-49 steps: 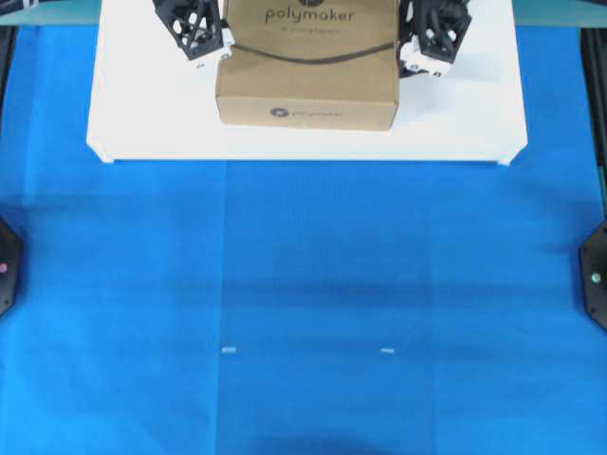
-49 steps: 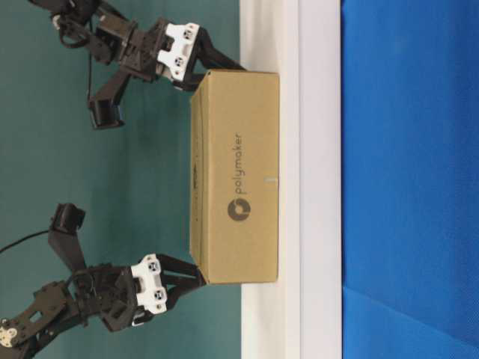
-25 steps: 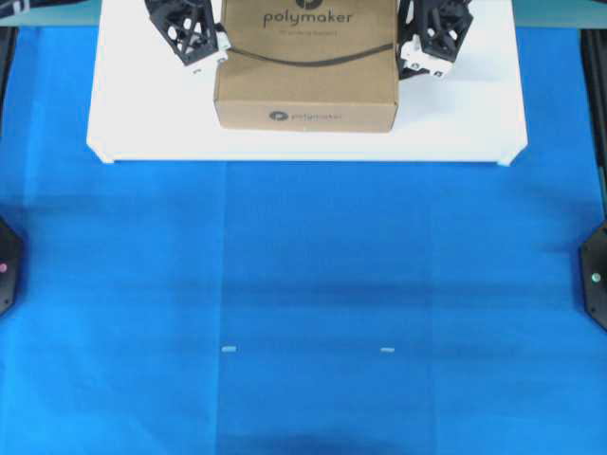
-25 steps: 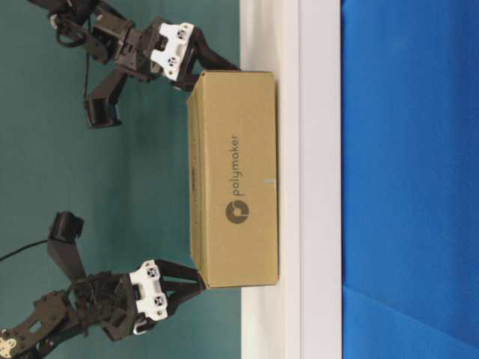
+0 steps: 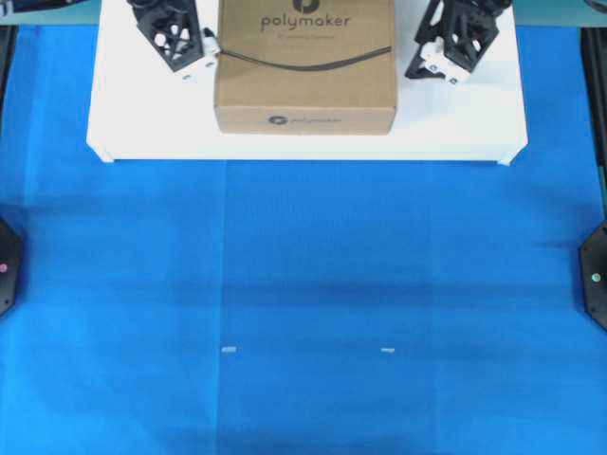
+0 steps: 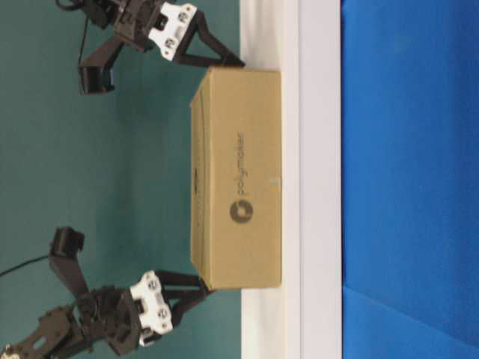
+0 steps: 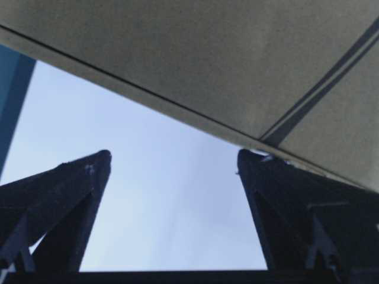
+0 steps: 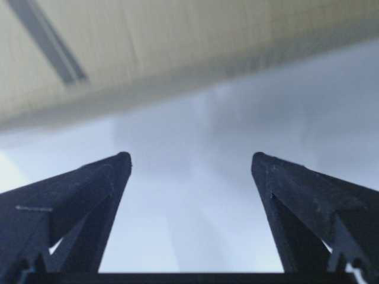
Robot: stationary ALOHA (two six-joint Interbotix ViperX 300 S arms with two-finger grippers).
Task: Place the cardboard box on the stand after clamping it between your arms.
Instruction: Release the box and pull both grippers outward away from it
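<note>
The brown cardboard box (image 5: pixel 303 66) printed "polymaker" lies flat on the white stand (image 5: pixel 142 123), near its back middle. In the table-level view the box (image 6: pixel 236 179) rests on the stand (image 6: pixel 322 179). My left gripper (image 5: pixel 185 43) stands open just left of the box. In the left wrist view this gripper (image 7: pixel 173 155) has one fingertip (image 7: pixel 246 160) close against the box's edge (image 7: pixel 177 53). My right gripper (image 5: pixel 446 47) is open and apart from the box's right side. Nothing sits between the fingers of the right gripper (image 8: pixel 190 157); the box (image 8: pixel 148 53) is above them.
A blue cloth (image 5: pixel 303 303) covers the table in front of the stand, with two small white marks (image 5: pixel 229 350). Black arm bases (image 5: pixel 593 280) sit at the left and right edges. The green backdrop (image 6: pixel 112 179) lies behind the stand.
Both grippers have drawn outward from the box's sides, the right one farther. The box has settled level on the stand.
</note>
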